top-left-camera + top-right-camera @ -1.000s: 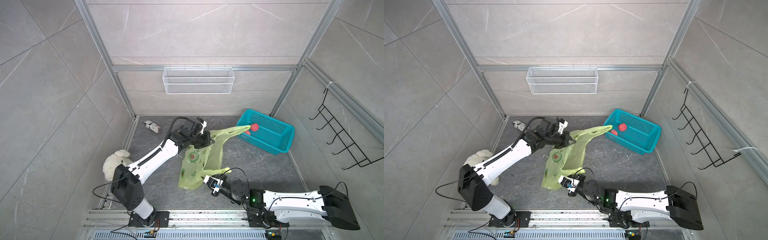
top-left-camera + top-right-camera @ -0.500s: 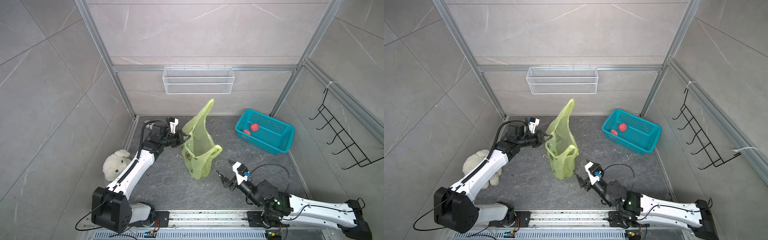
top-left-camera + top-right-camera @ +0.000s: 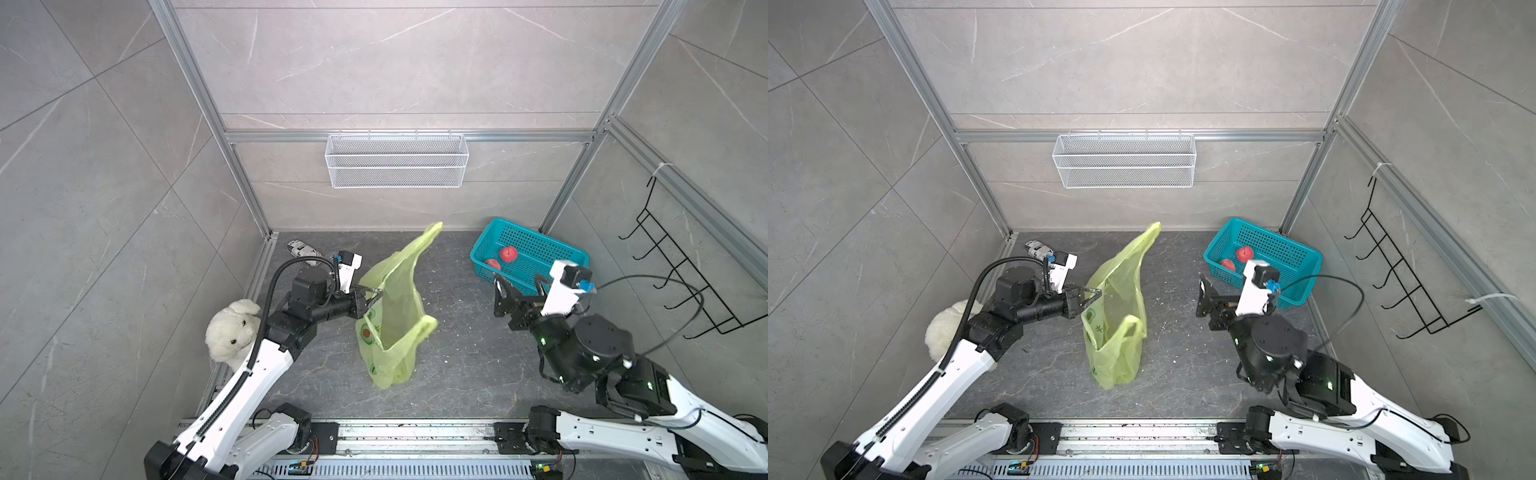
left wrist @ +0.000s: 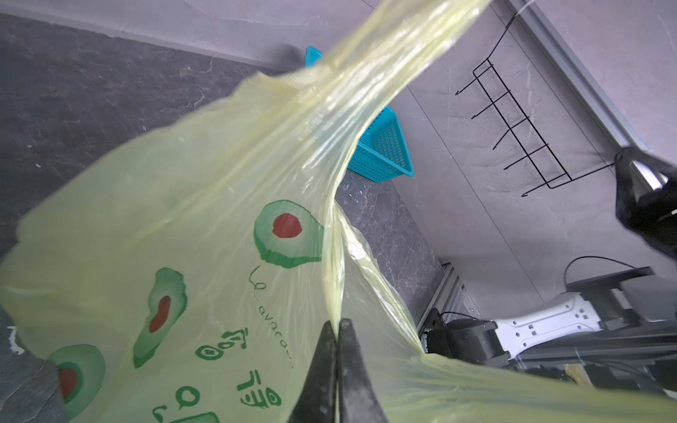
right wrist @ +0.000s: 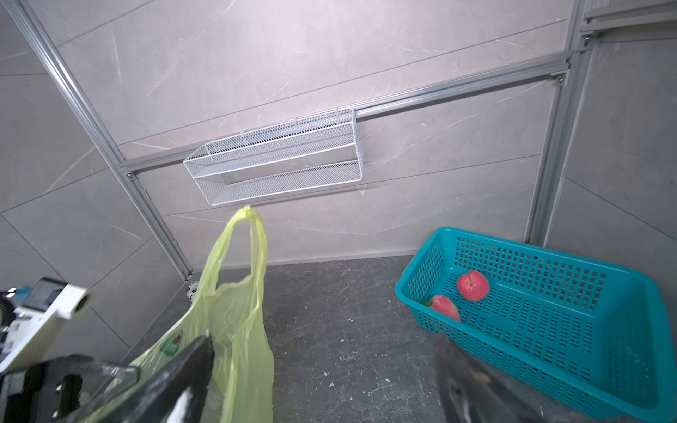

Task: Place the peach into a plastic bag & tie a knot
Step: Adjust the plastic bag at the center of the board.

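The plastic bag [image 3: 392, 328] is thin, yellow-green, avocado-printed, and stands mid-floor with its mouth open. One handle loop [image 3: 432, 232] sticks up and the other [image 3: 428, 324] droops; no knot is in view. My left gripper [image 3: 376, 296] is shut on the bag's rim, which the left wrist view shows pinched between the fingertips [image 4: 331, 329]. Two red-pink peaches [image 3: 508, 253] [image 3: 493, 264] lie in the teal basket [image 3: 540, 239]. Just in front of the basket, right of the bag, my right gripper [image 3: 519, 286] is open and holds nothing. In the right wrist view the peaches [image 5: 473, 285] lie beyond it.
A white plush toy [image 3: 230, 332] sits against the left wall by my left arm. A small printed can [image 3: 302, 250] lies in the back left corner. A white wire basket [image 3: 397, 160] hangs on the back wall and a black hook rack [image 3: 681, 282] on the right wall.
My right gripper has let go of the bag's lower end, opened wide and swung right toward the basket. My left arm has drawn back left, and the bag now stands upright.
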Robot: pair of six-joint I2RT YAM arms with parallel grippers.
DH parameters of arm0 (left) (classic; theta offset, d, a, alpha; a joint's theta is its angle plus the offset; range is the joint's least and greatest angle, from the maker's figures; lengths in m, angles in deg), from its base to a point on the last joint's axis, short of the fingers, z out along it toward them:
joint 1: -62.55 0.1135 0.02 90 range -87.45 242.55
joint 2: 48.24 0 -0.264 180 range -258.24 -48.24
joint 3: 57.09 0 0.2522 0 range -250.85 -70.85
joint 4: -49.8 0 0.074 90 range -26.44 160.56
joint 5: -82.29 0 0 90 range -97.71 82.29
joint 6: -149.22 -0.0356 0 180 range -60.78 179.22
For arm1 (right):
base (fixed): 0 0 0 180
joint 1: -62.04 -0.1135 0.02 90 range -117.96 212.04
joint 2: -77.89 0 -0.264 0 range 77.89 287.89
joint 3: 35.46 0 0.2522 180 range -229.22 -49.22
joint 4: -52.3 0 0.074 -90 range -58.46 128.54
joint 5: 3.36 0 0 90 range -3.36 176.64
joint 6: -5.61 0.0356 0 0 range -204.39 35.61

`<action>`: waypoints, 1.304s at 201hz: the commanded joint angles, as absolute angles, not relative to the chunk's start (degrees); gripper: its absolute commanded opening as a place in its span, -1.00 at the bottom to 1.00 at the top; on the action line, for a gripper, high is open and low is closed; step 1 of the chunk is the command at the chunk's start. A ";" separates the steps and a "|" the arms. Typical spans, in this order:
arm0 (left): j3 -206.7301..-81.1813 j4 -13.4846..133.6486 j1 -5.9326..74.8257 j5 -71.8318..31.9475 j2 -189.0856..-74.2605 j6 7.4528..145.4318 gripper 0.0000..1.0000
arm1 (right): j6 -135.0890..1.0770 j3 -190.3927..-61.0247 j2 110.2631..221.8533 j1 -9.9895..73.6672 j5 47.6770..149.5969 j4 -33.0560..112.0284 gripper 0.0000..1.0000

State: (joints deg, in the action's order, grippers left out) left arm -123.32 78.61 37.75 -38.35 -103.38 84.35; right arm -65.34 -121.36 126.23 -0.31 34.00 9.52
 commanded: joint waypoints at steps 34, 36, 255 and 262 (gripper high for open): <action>-120.90 76.08 36.31 -33.17 -100.97 81.04 -1.00 | -59.93 -134.36 149.44 21.68 81.60 -6.88 0.83; -120.88 76.12 36.28 -33.18 -100.98 81.03 -1.00 | -59.51 -134.20 150.03 22.46 83.47 -6.59 0.82; -137.87 76.40 35.65 -34.84 -114.83 82.03 -1.00 | -51.13 -112.27 154.91 32.45 107.88 17.88 -0.80; -137.35 75.35 35.74 -34.10 -115.16 81.95 -1.00 | -50.45 -111.20 153.69 33.11 106.51 18.44 -0.84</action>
State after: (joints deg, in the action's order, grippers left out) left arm -135.89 78.42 35.83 -33.27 -114.18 82.97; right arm -51.81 -113.38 157.07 30.97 112.35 18.00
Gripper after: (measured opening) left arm 0.049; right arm 0.114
